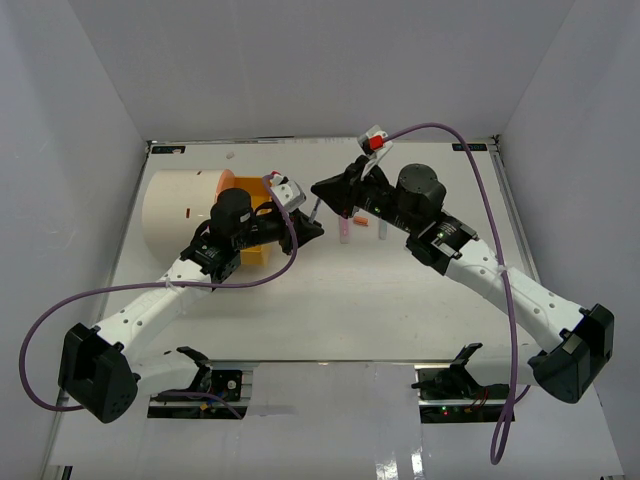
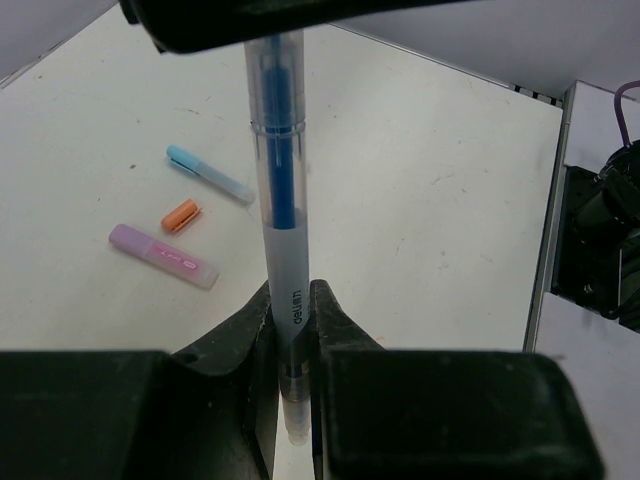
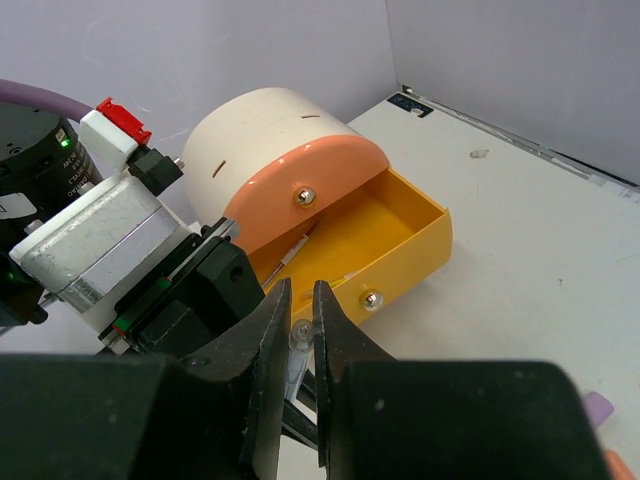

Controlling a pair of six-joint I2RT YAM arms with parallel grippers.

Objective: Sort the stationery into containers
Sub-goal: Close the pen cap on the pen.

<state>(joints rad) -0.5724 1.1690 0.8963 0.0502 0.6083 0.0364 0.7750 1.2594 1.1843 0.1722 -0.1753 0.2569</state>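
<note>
A translucent pen with blue ink (image 2: 278, 200) stands upright between the two grippers. My left gripper (image 2: 292, 296) is shut on its lower grey barrel. The pen's other end (image 3: 298, 338) sits pinched between the fingers of my right gripper (image 3: 301, 300), whose black body shows at the top of the left wrist view (image 2: 250, 20). From above, both grippers (image 1: 312, 228) (image 1: 322, 190) meet at mid-table. The cream drum (image 3: 260, 140) has an orange face and one orange drawer (image 3: 415, 265) pulled out, with thin pens (image 3: 295, 250) lying inside. A light blue marker (image 2: 210, 173), an orange cap (image 2: 181, 215) and a pink highlighter (image 2: 163, 255) lie on the table.
The drum (image 1: 185, 205) lies at the left of the white table, its drawer (image 1: 255, 254) under the left wrist. Loose stationery (image 1: 343, 228) lies under the right wrist. A purple cable (image 1: 440, 128) arcs over the right arm. Grey walls enclose the table on three sides.
</note>
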